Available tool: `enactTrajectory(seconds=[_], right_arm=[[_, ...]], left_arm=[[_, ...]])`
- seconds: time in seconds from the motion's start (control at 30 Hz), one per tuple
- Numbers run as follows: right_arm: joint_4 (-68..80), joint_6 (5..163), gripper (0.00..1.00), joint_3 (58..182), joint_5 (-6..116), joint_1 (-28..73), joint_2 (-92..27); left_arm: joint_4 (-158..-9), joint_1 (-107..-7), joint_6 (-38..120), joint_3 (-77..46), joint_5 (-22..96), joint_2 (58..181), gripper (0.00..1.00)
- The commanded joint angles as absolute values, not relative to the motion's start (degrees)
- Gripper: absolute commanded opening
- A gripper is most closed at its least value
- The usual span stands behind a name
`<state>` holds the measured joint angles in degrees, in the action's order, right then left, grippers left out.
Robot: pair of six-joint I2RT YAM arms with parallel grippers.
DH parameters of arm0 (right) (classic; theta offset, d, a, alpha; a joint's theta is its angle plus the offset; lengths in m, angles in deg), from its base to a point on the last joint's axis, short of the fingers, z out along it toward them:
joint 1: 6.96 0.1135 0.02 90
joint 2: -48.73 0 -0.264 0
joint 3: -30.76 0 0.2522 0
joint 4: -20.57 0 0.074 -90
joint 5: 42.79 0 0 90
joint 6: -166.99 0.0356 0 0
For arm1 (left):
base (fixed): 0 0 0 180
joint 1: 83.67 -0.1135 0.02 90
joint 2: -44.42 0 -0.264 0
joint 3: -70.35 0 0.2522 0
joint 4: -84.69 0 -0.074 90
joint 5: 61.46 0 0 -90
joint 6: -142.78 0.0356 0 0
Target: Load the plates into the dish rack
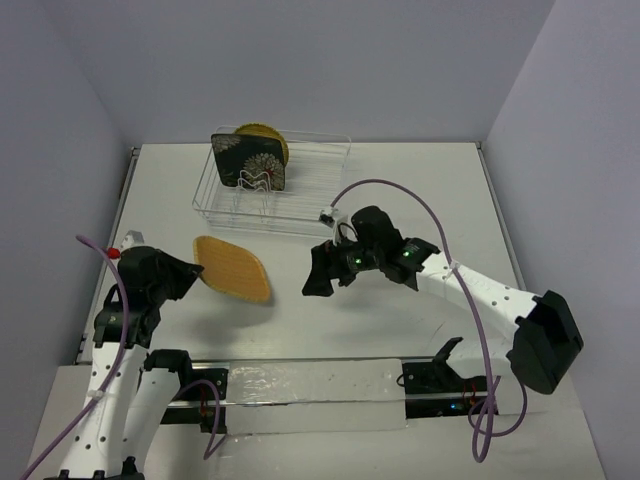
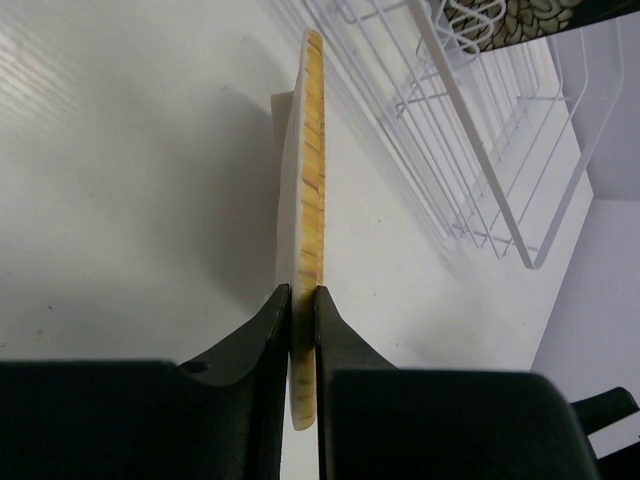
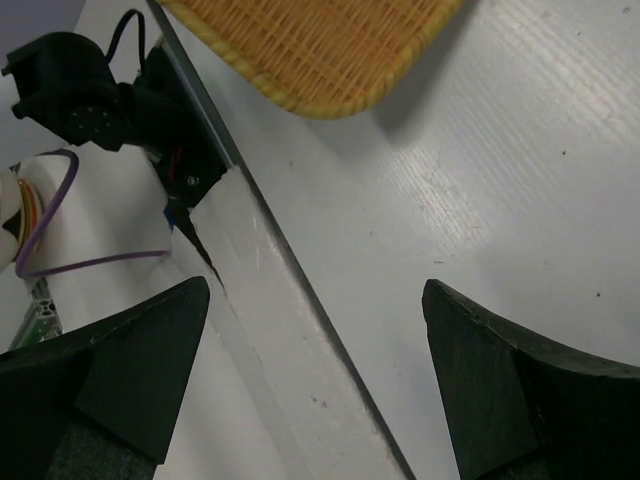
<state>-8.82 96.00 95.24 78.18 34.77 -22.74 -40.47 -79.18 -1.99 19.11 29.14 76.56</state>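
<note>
The tan bamboo plate (image 1: 233, 269) is held off the table by my left gripper (image 1: 192, 268), which is shut on its near edge; the left wrist view shows it edge-on (image 2: 313, 150) between the fingers (image 2: 265, 330). The silvery wire dish rack (image 1: 320, 190) stands at the back, also in the left wrist view (image 2: 480, 180). In it the black flowered square plate (image 1: 250, 162) and the yellow round plate (image 1: 268, 140) stand upright at its left end. My right gripper (image 1: 318, 282) is open and empty, right of the bamboo plate (image 3: 320, 50).
A white strip (image 1: 310, 385) runs along the table's near edge between the arm bases, also in the right wrist view (image 3: 270, 300). Purple cables (image 1: 400, 190) loop over the right arm. Grey walls close in the table on three sides.
</note>
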Motion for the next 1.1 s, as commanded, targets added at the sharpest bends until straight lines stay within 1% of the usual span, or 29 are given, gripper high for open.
enactTrajectory(seconds=[0.0,0.1,0.13,0.2,0.33,0.43,0.53,0.7,0.9,1.03,1.07], right_arm=[[-5.0,91.1,0.94,100.1,73.9,40.1,-27.0],[-4.4,82.1,0.93,101.6,66.0,47.7,-28.8],[-4.1,81.9,0.93,101.7,63.8,49.6,-29.2],[-1.1,74.3,0.94,102.0,56.4,54.7,-30.2],[6.7,65.2,0.98,101.7,49.5,57.9,-34.0],[12.3,60.8,0.98,102.4,47.3,58.5,-36.9],[16.8,57.0,0.99,102.8,49.0,59.0,-39.7],[18.2,54.3,0.99,106.7,47.3,60.6,-46.6],[17.8,54.6,0.99,109.4,45.1,61.8,-53.2],[18.1,55.7,0.98,111.2,41.0,62.2,-57.0],[18.1,56.0,0.96,111.7,39.9,62.2,-58.0]], left_arm=[[-47.2,-79.4,-2.4,22.1,35.5,76.5,0.0],[-47.1,-79.4,-2.9,23.3,35.8,76.7,0.0],[-47.0,-79.4,-2.9,23.3,35.8,76.6,0.0],[-46.6,-79.4,-3.1,22.9,35.8,76.2,0.0],[-46.1,-79.3,-2.7,22.0,35.9,76.0,0.0],[-46.1,-79.3,-2.5,21.9,36.5,76.5,0.0],[-46.7,-79.3,-2.7,21.9,37.6,76.9,0.0],[-45.6,-79.2,-2.9,20.5,36.6,76.6,0.0],[-44.5,-79.2,-2.8,20.4,36.7,76.5,0.0],[-44.0,-79.2,-3.1,20.8,36.7,76.0,0.0],[-44.0,-79.2,-3.0,20.9,36.6,75.8,0.0]])
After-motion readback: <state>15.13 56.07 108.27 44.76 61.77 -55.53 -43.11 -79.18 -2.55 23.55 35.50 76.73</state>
